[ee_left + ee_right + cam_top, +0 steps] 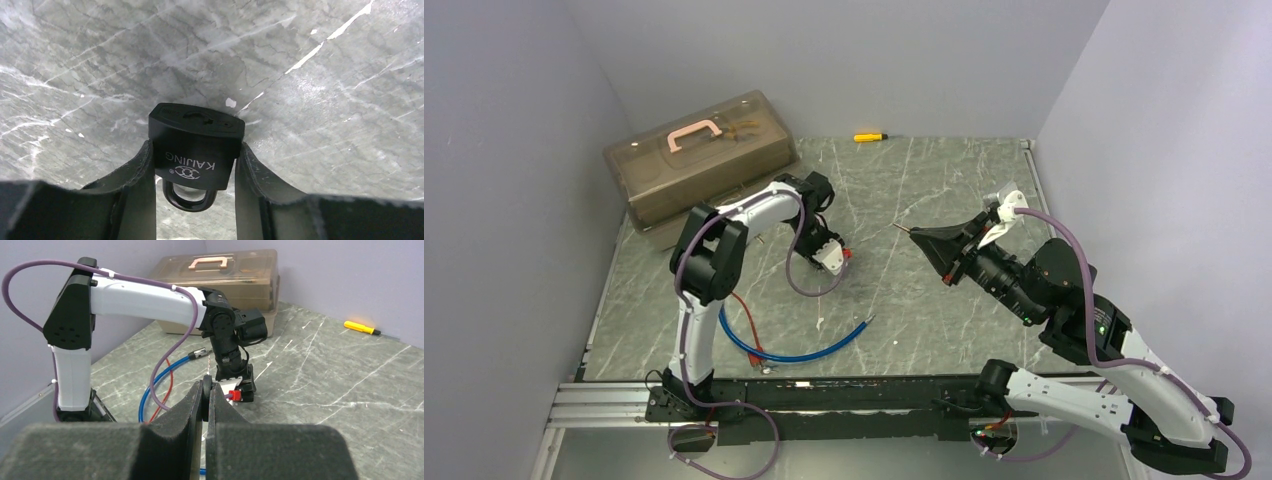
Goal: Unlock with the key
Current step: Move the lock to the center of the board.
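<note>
A black padlock [197, 132] marked KAIJING lies on the marble table, its keyhole end pointing away and its shackle [190, 200] towards the wrist. My left gripper [195, 146] stands over it with one finger against each side of its body. In the top view the left gripper [834, 255] points down at the table's middle and hides the padlock. My right gripper [206, 386] is shut on the key [205, 395], whose black head sits between the pads and whose metal blade sticks out forward. From above, the right gripper [924, 240] hovers to the right of the left one, aimed at it.
A brown translucent toolbox [699, 160] with a pink handle stands at the back left. A yellow screwdriver [869, 136] lies by the back wall. A blue cable [809, 352] and a red cable [746, 315] loop on the table near the left arm's base.
</note>
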`<state>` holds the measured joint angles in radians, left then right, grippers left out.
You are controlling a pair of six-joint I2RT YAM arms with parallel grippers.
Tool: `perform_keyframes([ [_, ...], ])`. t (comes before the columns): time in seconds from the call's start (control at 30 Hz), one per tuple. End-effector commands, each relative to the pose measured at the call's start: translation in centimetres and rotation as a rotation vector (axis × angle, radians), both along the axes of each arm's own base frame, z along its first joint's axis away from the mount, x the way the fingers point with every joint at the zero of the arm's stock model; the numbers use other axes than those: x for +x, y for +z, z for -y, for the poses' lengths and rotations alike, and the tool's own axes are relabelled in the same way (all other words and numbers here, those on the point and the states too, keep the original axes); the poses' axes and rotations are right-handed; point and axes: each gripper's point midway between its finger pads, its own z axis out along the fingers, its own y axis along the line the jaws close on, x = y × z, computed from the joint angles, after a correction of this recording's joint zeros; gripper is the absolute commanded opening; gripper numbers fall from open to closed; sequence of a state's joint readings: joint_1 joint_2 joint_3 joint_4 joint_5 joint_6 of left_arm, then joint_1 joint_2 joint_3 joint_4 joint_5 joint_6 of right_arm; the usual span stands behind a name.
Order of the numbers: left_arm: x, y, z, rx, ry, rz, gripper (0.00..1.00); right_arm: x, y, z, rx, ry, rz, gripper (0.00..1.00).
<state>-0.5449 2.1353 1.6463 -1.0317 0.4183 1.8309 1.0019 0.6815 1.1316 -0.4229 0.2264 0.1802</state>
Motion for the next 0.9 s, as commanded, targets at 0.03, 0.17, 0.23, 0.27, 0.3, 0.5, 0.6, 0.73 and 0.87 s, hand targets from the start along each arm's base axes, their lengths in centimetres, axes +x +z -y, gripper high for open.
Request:
perform_keyframes([
  [0.03,-2.4,2.4,0.6,-0.088,0.102,-0.037,0.20,-0.1,1.2,0.8,0.033,-0.023,0.006,0.00],
  [0.17,-6.2,7.2,-0.5,-0.195,0.178,-0.024,0.01,-0.1,1.4,0.6,0.032,-0.017,0.002,0.00],
  [0.23,-9.8,10.0,-2.0,-0.206,0.222,-0.085,0.00,0.0,1.6,0.5,0.025,-0.017,-0.001,0.00],
  [0.27,-11.6,11.7,-2.8,-0.221,0.223,-0.103,0.00,0.0,1.7,0.4,0.024,-0.015,-0.003,0.00],
  [0.3,-13.6,13.6,-3.6,-0.248,0.208,-0.103,0.00,0.1,1.7,0.3,0.021,-0.015,-0.006,0.00],
  [0.5,-21.2,19.4,-4.8,-0.519,0.153,0.023,0.00,0.3,1.9,-0.3,0.008,-0.001,-0.003,0.00],
  [0.6,-21.3,17.1,-5.2,-0.514,0.160,0.077,0.00,0.2,1.9,-0.5,0.006,0.006,-0.014,0.00],
  [0.73,-17.2,12.6,-4.6,-0.348,0.071,0.127,0.26,0.3,0.8,-0.1,0.008,-0.017,-0.044,0.00],
  [0.87,-10.5,8.8,-4.1,-0.251,-0.022,0.259,0.53,0.2,0.8,0.4,0.019,-0.032,-0.043,0.00],
])
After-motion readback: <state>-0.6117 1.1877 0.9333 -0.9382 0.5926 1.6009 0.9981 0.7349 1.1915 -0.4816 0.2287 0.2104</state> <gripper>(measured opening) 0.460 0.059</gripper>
